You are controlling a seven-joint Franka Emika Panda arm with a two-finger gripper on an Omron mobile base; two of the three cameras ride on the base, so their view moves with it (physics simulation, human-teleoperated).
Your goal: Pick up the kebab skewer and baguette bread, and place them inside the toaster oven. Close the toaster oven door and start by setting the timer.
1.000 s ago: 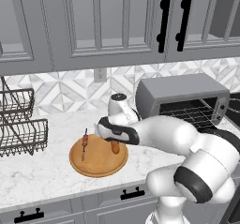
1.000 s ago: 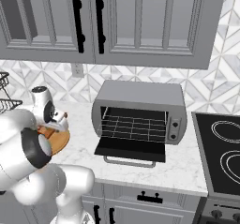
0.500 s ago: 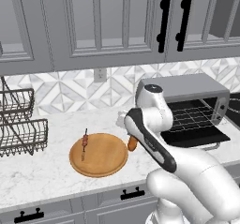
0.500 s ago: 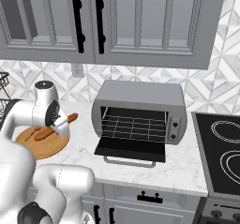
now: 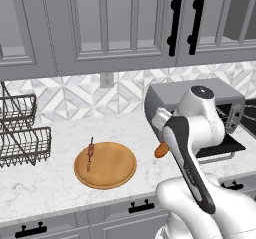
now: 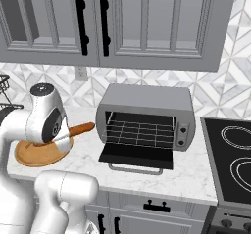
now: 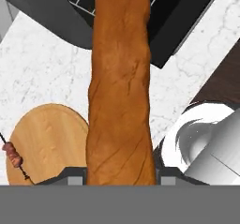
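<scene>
A: How do the jaws stand?

B: Part open and clamped on the baguette bread [image 7: 121, 85], 1 finger on each side of its middle. The loaf sticks straight out ahead of the jaws, lifted off the surface [image 5: 55, 180]. In the right base view one end [image 6: 81, 128] points toward the toaster oven [image 6: 147, 118].

A: And the oven?

B: Ahead of the jaws, a little apart from the loaf's tip. The toaster oven door [image 6: 138, 153] is folded down flat, the wire rack [image 6: 140, 129] showing inside, 2 knobs on the panel at its right.

A: The kebab skewer?

B: Behind and to the side of the jaws, lying on the round wooden board [image 5: 106, 165] near its far edge [image 5: 90, 151]. The hand view catches it at the lower left [image 7: 12, 156].

A: The room?

B: White marble surface, patterned tile backsplash, grey wall cabinets [image 5: 100, 23] with black handles. A wire dish rack [image 5: 20, 133] sits close beside the board, a black cooktop [image 6: 230, 162] past the oven.
</scene>
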